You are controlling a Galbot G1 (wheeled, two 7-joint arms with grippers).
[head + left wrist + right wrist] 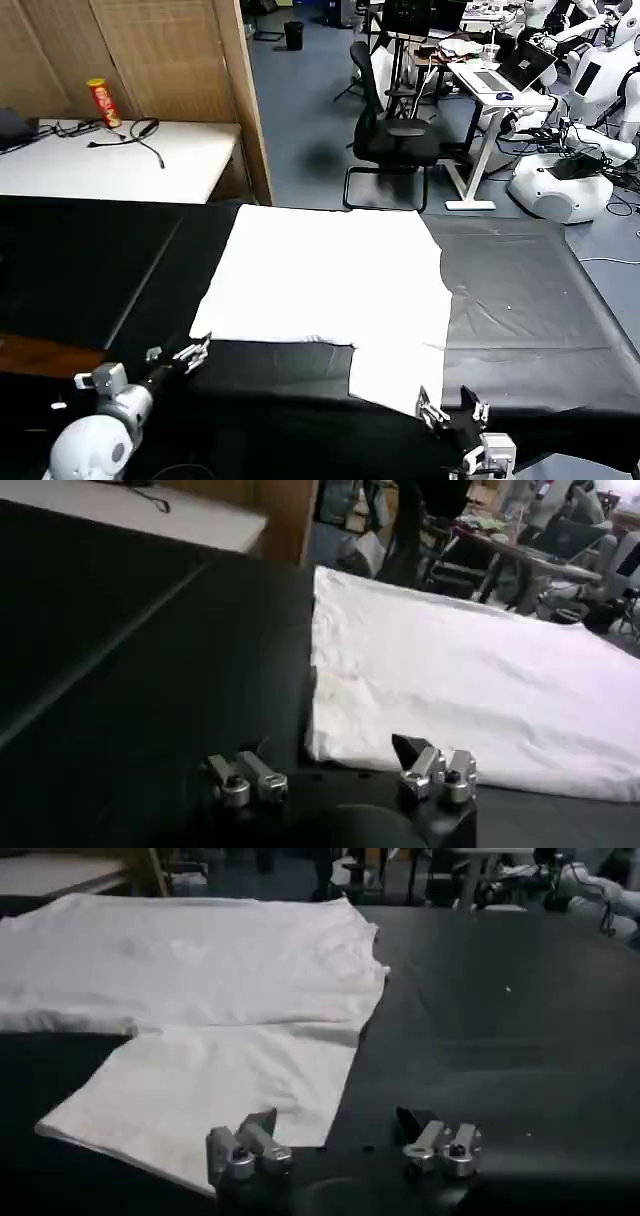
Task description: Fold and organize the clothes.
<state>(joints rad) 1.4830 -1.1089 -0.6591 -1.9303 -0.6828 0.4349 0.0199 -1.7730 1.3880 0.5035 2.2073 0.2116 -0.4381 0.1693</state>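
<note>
The white T-shirt [330, 285] lies plain side up on the black tabletop [540, 310], its body spread wide and one narrower flap [395, 375] hanging toward the robot's near edge. The left gripper [185, 358] sits low, just off the shirt's near-left corner [203, 328], jaws spread apart and holding nothing. From the left wrist view that same corner [322, 742] lies right ahead of the left gripper's open fingers [440, 770]. Over on the other side, the right gripper [452, 412] waits at the flap's near-right corner, also wide open and empty; its wrist view shows the flap's near edge [190, 1153] reaching right up to one finger [245, 1148].

Looks like both arms are lining up for a grab on the near edge, and the fold has not begun. To do it well, each gripper should come in flat along the tabletop, slide one finger under the hem and pinch all layers at the corner, not just the top one. The two sides are uneven here, so lifting together at an even pace should keep the cloth from skewing. The black covering could get pinched too, so keep the bite shallow
</note>
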